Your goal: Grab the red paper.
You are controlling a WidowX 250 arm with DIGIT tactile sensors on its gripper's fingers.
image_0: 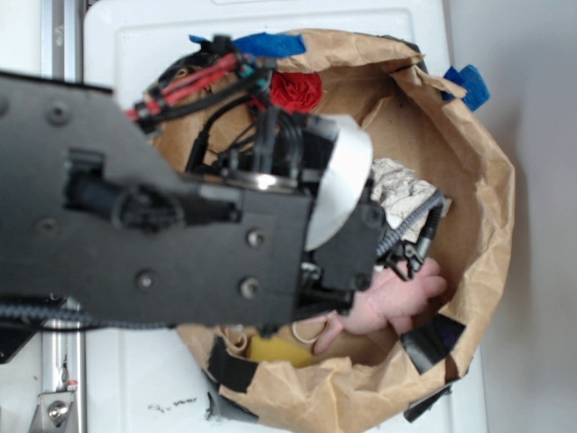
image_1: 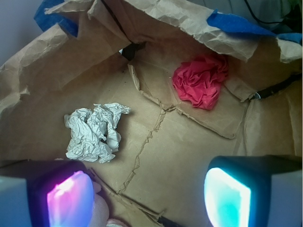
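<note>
Wrist view: gripper (image_1: 149,196) jaws spread wide, holding nothing; the red paper (image_1: 200,81) lies well apart at one o'clock, white paper wad (image_1: 93,132) at ten o'clock.

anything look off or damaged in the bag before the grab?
Nothing spilled. The brown paper bag is creased, its floor flaps lifting along torn-looking seams, and patched with blue tape and black tape at the rim. The red paper lies clear against the far wall, apart from the white paper wad. Gripper is open.
</note>
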